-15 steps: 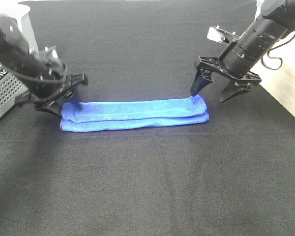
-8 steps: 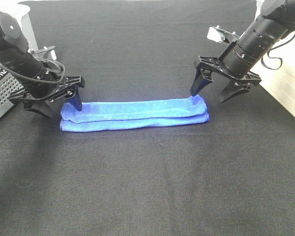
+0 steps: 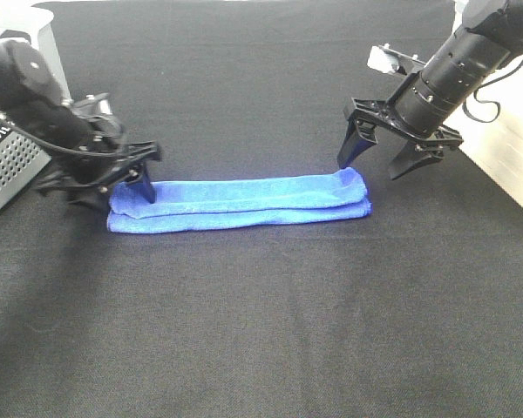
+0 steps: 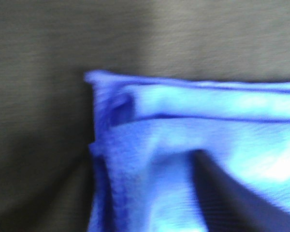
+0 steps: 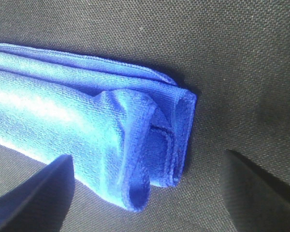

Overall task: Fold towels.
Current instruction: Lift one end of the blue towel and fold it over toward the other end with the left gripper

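Note:
A blue towel (image 3: 238, 204), folded into a long narrow strip, lies across the middle of the black table. My left gripper (image 3: 118, 192) is open and low over the towel's left end, with one finger (image 3: 146, 187) on the cloth and the other off its left edge. The blurred left wrist view shows that towel end (image 4: 150, 145) with one dark finger (image 4: 220, 191) on it. My right gripper (image 3: 379, 162) is open, just above and behind the towel's right end. In the right wrist view its fingers (image 5: 36, 200) straddle the folded end (image 5: 150, 140) without touching it.
A perforated grey metal box (image 3: 4, 165) and a white container (image 3: 37, 35) stand at the far left, behind my left arm. The black table (image 3: 261, 331) ends at the right in a pale strip (image 3: 514, 165).
My left gripper has moved right and down onto the towel's left end. The right gripper and the towel have not moved.

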You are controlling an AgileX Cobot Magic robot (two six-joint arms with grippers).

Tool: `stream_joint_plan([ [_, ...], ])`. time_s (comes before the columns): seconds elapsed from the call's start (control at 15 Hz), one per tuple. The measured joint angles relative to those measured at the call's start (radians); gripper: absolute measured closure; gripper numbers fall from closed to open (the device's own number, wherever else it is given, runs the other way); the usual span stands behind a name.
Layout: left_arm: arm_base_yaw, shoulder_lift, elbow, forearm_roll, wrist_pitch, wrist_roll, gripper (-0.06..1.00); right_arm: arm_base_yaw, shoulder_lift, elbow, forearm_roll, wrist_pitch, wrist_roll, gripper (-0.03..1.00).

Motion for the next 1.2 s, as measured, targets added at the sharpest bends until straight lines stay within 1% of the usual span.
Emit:
stream_joint_plan([
  [0.07, -0.002, 0.004, 0.000, -0.015, -0.003, 0.002, 0.54, 0.000, 0.000, 0.000, 0.000, -0.001, 0.000, 0.19],
  [0.2, -0.003, 0.009, 0.000, -0.029, -0.006, 0.002, 0.80, 0.000, 0.000, 0.000, 0.000, -0.001, -0.001, 0.19],
  [0.27, -0.003, 0.009, 0.000, -0.030, -0.006, 0.005, 0.87, 0.000, 0.000, 0.000, 0.000, -0.001, -0.001, 0.19],
  [0.33, -0.003, 0.008, 0.000, -0.028, -0.004, 0.005, 0.87, 0.000, 0.000, 0.000, 0.000, -0.001, -0.001, 0.19],
  [0.4, -0.003, -0.003, 0.000, -0.006, 0.008, 0.005, 0.87, 0.000, 0.000, 0.000, 0.000, -0.001, -0.001, 0.19],
  [0.47, -0.002, -0.022, 0.001, 0.043, 0.027, -0.004, 0.87, 0.000, 0.000, 0.000, 0.000, -0.001, -0.001, 0.19],
  [0.53, 0.004, -0.054, 0.001, 0.111, 0.052, -0.037, 0.87, 0.000, 0.000, 0.000, 0.000, 0.000, -0.001, 0.19],
  [0.6, 0.016, -0.096, 0.001, 0.193, 0.077, -0.091, 0.87, 0.000, 0.000, 0.000, 0.000, 0.001, -0.001, 0.19],
  [0.67, 0.016, -0.096, 0.001, 0.193, 0.077, -0.091, 0.87, 0.000, 0.000, 0.000, 0.000, 0.001, -0.001, 0.19],
  [0.73, 0.024, -0.132, -0.007, 0.288, 0.118, -0.142, 0.87, 0.000, 0.000, 0.000, 0.000, 0.001, -0.001, 0.19],
  [0.8, 0.030, -0.161, -0.025, 0.357, 0.171, -0.176, 0.87, 0.000, 0.000, 0.000, 0.000, 0.005, -0.001, 0.19],
  [0.87, 0.031, -0.186, -0.054, 0.394, 0.224, -0.193, 0.87, 0.000, 0.000, 0.000, 0.000, 0.011, -0.001, 0.19],
  [1.0, 0.011, -0.203, -0.127, 0.395, 0.334, -0.224, 0.87, 0.000, 0.000, 0.000, 0.001, 0.030, -0.001, 0.19],
  [1.07, -0.017, -0.204, -0.167, 0.375, 0.377, -0.234, 0.87, 0.000, 0.000, 0.000, 0.001, 0.041, -0.001, 0.19],
  [1.13, -0.051, -0.204, -0.201, 0.346, 0.394, -0.237, 0.87, 0.000, 0.000, 0.000, 0.001, 0.053, -0.001, 0.19],
  [1.2, -0.112, -0.204, -0.242, 0.300, 0.397, -0.256, 0.87, 0.000, 0.000, 0.000, 0.002, 0.058, -0.001, 0.19],
])
